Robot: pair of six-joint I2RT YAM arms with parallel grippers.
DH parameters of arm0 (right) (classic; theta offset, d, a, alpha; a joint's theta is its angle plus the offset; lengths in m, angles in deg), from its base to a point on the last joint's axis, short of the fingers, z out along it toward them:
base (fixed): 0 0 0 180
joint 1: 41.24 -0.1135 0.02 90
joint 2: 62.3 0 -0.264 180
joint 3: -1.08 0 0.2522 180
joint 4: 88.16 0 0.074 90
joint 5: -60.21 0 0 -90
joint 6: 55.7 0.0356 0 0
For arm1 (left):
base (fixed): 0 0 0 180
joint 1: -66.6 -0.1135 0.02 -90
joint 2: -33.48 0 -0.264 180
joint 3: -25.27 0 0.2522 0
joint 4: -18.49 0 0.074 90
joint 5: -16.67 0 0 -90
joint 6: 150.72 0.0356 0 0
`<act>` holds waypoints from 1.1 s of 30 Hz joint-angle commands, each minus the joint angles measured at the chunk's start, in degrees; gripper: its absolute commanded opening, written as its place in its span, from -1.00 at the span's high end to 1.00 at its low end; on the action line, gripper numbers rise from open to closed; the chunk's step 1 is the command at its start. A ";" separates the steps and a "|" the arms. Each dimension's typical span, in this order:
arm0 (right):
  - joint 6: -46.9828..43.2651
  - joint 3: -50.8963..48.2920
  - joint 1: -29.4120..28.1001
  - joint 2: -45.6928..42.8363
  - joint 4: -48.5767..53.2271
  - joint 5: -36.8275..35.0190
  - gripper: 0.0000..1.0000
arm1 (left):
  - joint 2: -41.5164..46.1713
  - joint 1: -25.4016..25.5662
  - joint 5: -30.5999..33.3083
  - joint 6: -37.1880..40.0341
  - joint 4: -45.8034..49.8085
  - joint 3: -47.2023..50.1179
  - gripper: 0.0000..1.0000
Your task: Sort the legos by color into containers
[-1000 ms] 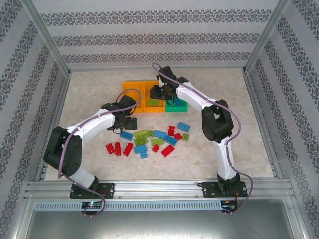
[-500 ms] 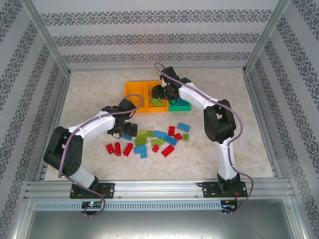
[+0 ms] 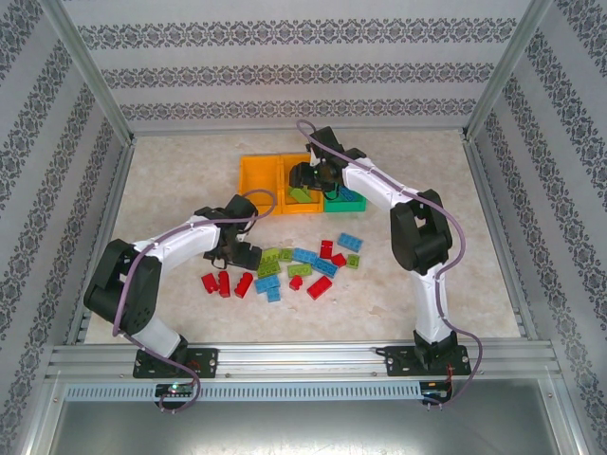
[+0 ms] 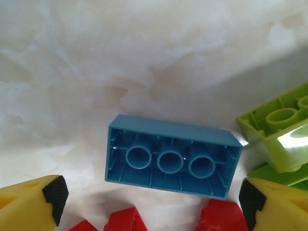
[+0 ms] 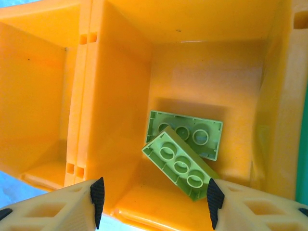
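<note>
I'm watching the pale marbled table [image 3: 171, 180] from overhead, with both arms reaching out across it. The left arm [image 3: 175, 242] bends in toward the loose bricks. The right arm [image 3: 379, 190] stretches to the far row of containers. Three bins stand there side by side: the left orange bin [image 3: 254, 172], the middle orange bin [image 3: 296, 204] and the green bin [image 3: 349, 202].

Nearer to the arm bases, the legos [image 3: 299, 265] lie scattered on the table, red, lime and blue mixed together. A few red bricks [image 3: 223, 282] sit at the left edge of the spread.

On the right wrist feed, the right fingers [image 5: 97, 195] are spread apart with nothing gripped, hanging above the middle orange bin. Two lime bricks [image 5: 185, 130] lie on its floor, one leaning across the other.

On the left wrist feed, the left fingers [image 4: 54, 195] are wide apart, one on each side of a blue brick [image 4: 171, 161]. That brick lies on the table with its hollow underside up, and neither pad touches it. A tilted lime piece [image 4: 276, 130] sits just beside its right corner. Red pieces [image 4: 124, 220] show at the lower edge of that feed.
</note>
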 commanded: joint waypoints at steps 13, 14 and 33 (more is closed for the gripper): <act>0.90 -7.69 1.07 -9.17 2.16 -0.71 -0.27 | -4.53 0.06 0.15 3.68 -0.94 -2.80 -0.81; 0.74 -8.32 1.24 -9.71 2.14 -1.00 -0.27 | -4.73 0.09 0.00 3.69 -0.94 -3.00 -0.81; -0.35 -19.05 5.17 -17.55 1.57 -3.41 -0.28 | -7.57 0.60 -1.06 3.83 -0.24 -4.82 -0.40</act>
